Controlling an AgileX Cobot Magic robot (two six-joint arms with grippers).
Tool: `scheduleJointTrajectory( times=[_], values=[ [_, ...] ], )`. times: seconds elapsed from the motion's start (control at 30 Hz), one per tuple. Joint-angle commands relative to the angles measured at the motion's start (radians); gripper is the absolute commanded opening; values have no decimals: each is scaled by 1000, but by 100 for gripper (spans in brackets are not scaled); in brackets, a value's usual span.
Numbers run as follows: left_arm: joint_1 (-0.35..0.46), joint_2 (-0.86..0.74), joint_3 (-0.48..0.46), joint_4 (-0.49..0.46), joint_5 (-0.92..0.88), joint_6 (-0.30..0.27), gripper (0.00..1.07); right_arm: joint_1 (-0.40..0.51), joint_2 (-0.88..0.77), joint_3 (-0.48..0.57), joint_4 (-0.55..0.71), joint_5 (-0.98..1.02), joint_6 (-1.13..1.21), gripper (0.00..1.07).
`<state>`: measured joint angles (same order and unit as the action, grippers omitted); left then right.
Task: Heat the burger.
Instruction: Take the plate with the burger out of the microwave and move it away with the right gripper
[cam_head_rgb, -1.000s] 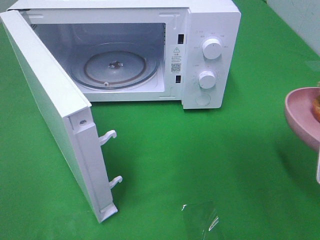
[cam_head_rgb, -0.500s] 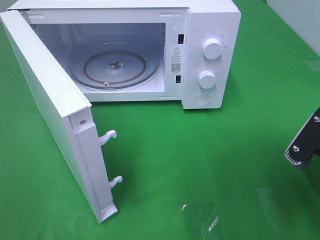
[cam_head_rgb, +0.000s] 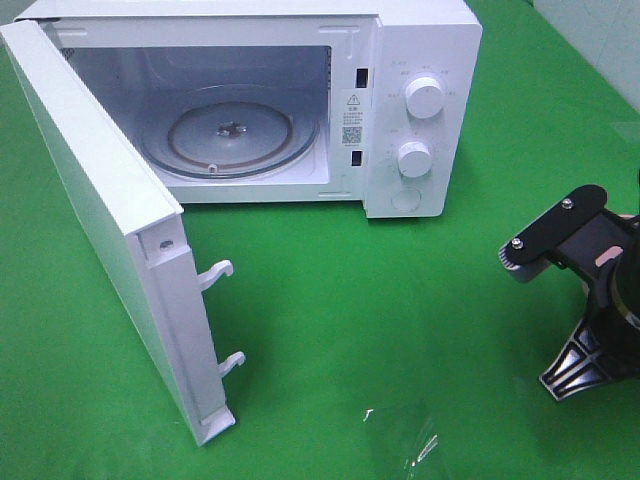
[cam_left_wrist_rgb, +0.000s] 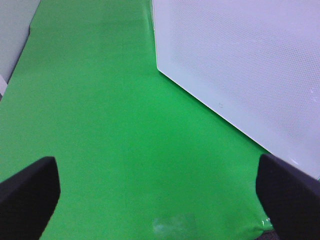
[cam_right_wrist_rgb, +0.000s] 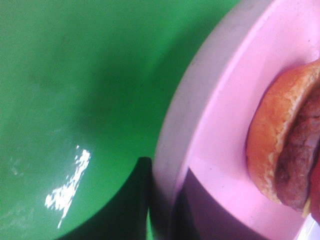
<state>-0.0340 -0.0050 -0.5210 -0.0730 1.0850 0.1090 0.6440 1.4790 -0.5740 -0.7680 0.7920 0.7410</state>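
Microwave (cam_head_rgb: 400, 90) open on the green tabletop (cam_head_rgb: 400, 300); burger (cam_right_wrist_rgb: 287, 150) on pink plate (cam_right_wrist_rgb: 220, 125) at the right arm.

Microwave door (cam_head_rgb: 100, 200) swung wide to the left, glass turntable (cam_head_rgb: 230, 132) bare inside. Right arm (cam_head_rgb: 590, 290) at the right edge of the high view, well right of the oven. Right wrist view: burger lies on the plate, bun and dark patty visible, close to the right jaws; plate rim appears pinched in the nearly closed right jaws, fingertips themselves not clearly seen. Left jaws (cam_left_wrist_rgb: 160, 192) spread wide, empty, over bare tabletop beside the door.
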Motion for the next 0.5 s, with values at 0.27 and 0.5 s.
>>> scheduleJointTrajectory(
  times=[0.27, 0.5],
  values=[
    [5, -17, 3, -6, -14, 1, 100, -164, 206, -77, -65, 23, 26, 0],
    [5, -17, 3, -6, -14, 1, 100, -215, 272, -80, -65, -20, 28, 2]
  ],
)
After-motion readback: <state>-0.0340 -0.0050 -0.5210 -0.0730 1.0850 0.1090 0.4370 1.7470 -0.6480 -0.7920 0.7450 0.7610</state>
